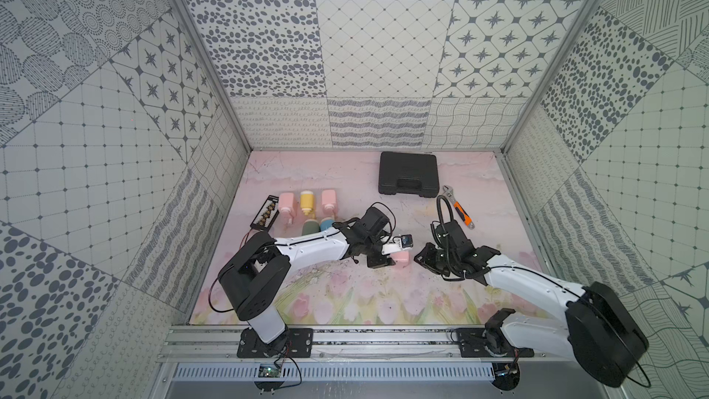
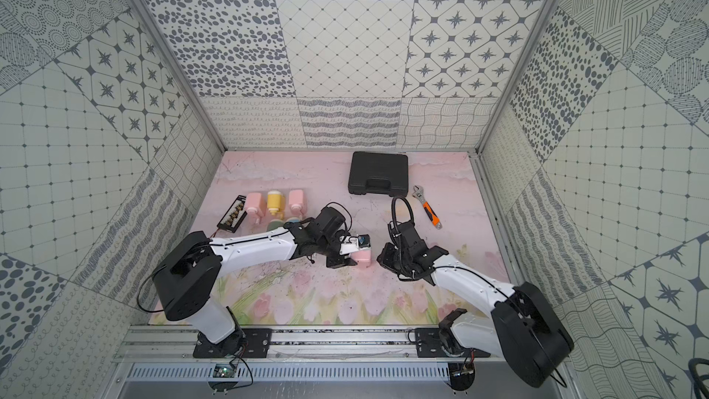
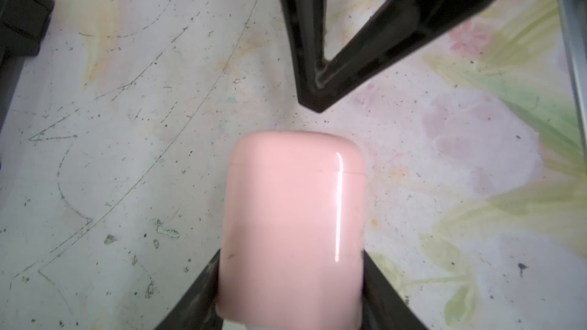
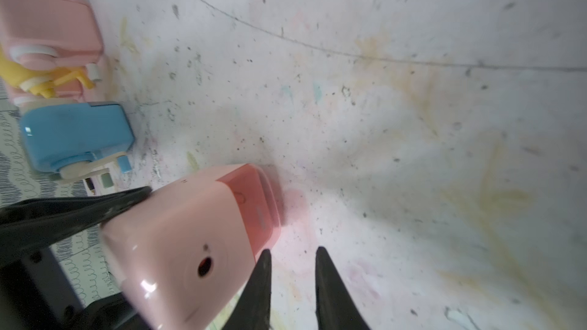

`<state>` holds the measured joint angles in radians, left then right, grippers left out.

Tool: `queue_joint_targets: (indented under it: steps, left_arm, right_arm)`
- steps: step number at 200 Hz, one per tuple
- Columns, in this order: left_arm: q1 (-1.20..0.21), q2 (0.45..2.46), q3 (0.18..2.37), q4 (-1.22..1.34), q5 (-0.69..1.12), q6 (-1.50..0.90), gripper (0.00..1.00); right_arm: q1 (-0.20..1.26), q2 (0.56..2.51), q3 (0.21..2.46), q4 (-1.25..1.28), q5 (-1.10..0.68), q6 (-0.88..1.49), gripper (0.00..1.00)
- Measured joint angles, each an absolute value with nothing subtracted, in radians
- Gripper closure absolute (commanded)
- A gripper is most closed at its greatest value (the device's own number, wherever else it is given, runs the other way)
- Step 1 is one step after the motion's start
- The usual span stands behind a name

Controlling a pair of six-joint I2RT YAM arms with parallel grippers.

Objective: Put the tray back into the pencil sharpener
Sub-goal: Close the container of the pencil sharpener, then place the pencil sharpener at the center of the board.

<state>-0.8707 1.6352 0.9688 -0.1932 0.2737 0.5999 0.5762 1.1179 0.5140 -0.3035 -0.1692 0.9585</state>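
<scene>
My left gripper (image 3: 290,258) is clamped on the one pink pencil sharpener (image 3: 292,198), with a finger pressed to each of its two flanks. It holds the sharpener low over the floral mat (image 1: 345,293), near the middle of the table. Whether the sharpener rests on the mat I cannot tell.

The tray (image 4: 251,198) is a single drawer and sits inside the sharpener. It shows as a darker pink band at the end that faces my other arm.

My right gripper (image 4: 293,252) holds nothing. Its two fingers stand a little apart with bare mat between them, just beside that tray end. I cannot tell whether the nearer finger touches the sharpener.

I count five more sharpeners grouped on my left side of the mat. In a top view, three lie in a row: a pink spare (image 1: 286,203), a yellow spare (image 1: 307,201) and a second pink spare (image 1: 328,199). Two lie nearer to me, a green spare (image 1: 309,227) and a blue spare (image 1: 326,223), both partly hidden behind my left arm. That makes six sharpeners in all, three of them pink.

One black strip (image 1: 264,216) carrying rows of small pieces lies just beside the first pink spare. One closed black case (image 1: 408,173) sits at the back of the mat. One wrench (image 1: 458,207) with an orange handle lies near the case's right corner, well apart from the sharpener I hold.
</scene>
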Motion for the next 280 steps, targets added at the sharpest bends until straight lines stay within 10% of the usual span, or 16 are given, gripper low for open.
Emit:
queue_joint_targets:
  steps: [151, 280]
  left_arm:
    - [-0.862, 1.719, 1.302, -0.677, -0.333, -0.526, 1.0]
    - [-0.79, 1.845, 1.345, -0.817, -0.443, -0.898, 0.89]
  right_arm:
    - [0.5, 0.96, 0.464, -0.436, -0.029, 0.992, 0.72]
    - [0.5, 0.96, 0.464, -0.448, -0.041, 0.991, 0.72]
